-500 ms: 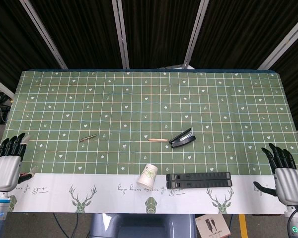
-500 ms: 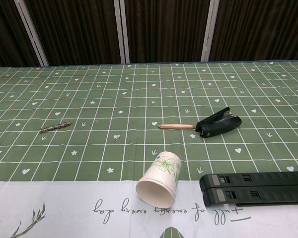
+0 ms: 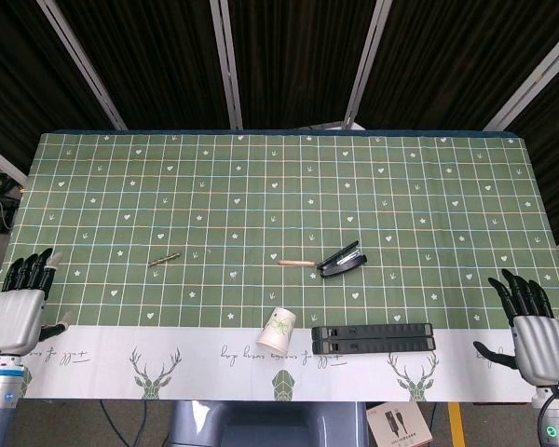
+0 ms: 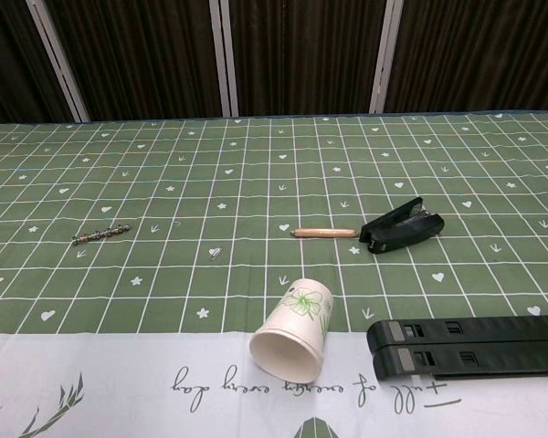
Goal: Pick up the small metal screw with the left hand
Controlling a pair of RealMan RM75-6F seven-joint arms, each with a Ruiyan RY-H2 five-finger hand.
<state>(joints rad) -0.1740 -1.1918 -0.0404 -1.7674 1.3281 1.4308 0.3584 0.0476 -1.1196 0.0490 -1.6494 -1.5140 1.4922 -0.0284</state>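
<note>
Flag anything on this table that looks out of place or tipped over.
The paper cup lies on its side near the front edge, mouth toward the camera, nothing visibly spilled. Everything else lies flat and looks ordinary.

Small screw (image 4: 216,254) on green cloth (image 4: 256,173), paper cup (image 4: 292,334) tipped nearby.

The small metal screw (image 4: 216,254) is a tiny, shiny, silver thing. It lies flat on the green checked surface (image 4: 256,182), a bit slanted. In the chest view it sits left of the middle of the frame. In the head view it is only a tiny pale speck (image 3: 231,275), left of the middle, too small to see well. Nothing touches it.
</note>
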